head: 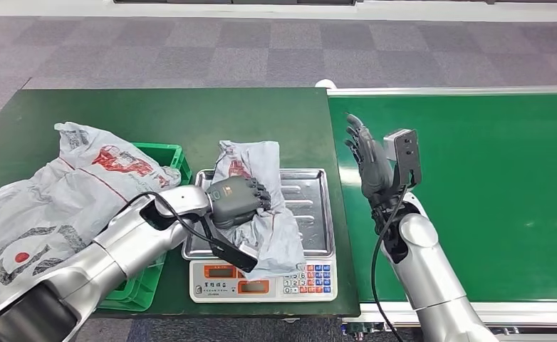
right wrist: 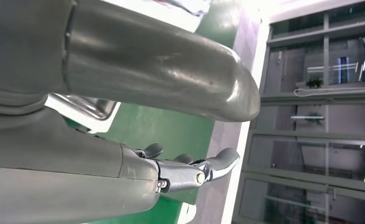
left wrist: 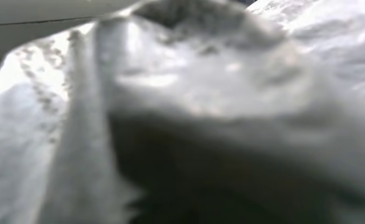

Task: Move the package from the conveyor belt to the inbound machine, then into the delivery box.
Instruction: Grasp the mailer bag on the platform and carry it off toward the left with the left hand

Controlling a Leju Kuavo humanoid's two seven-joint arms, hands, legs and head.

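Package in crumpled grey plastic with red print [head: 258, 196] was held just above the steel tray of the white inbound scale [head: 311, 196], at the green table's front edge beside the belt, apparently there for weighing. The left hand [head: 238, 201] clasped it from above, likely to carry it to the green crate [head: 163, 155]. The right hand [head: 370, 160] hovered released, fingers spread, over the green conveyor belt [head: 489, 178].
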